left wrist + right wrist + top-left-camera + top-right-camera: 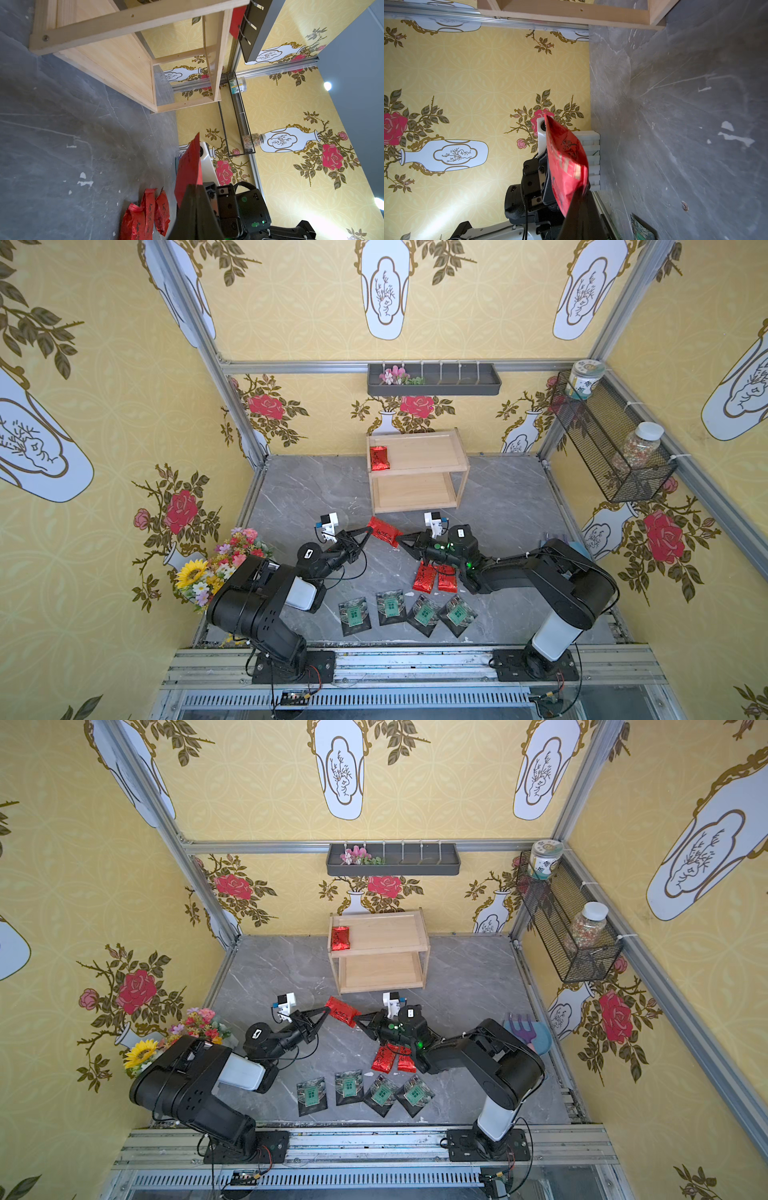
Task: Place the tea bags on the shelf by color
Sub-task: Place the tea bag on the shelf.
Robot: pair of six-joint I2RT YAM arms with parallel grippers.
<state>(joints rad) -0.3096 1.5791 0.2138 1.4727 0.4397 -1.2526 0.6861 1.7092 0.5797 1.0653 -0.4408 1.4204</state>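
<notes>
Handover pose, in the air just in front of the shelf. The held sachet hung between both claws, clear of the table.
- Right claw: clenched on one end of it, which the right wrist view confirmed.
- Left claw: looked pinched on the opposite end. Its jaws met at the foil edge.
- One red sachet lay on the shelf's top tier, at its left end. The bottom tier was bare.
- Three spare red sachets lay on the table farther out from the shelf.
- Four green packets sat in a row farthest from the shelf.

My read on handling: light, thin foil, slick and crinkly, and it flops when held by one end. Best to grip the flat sealed seam, not the puffy middle.
</notes>
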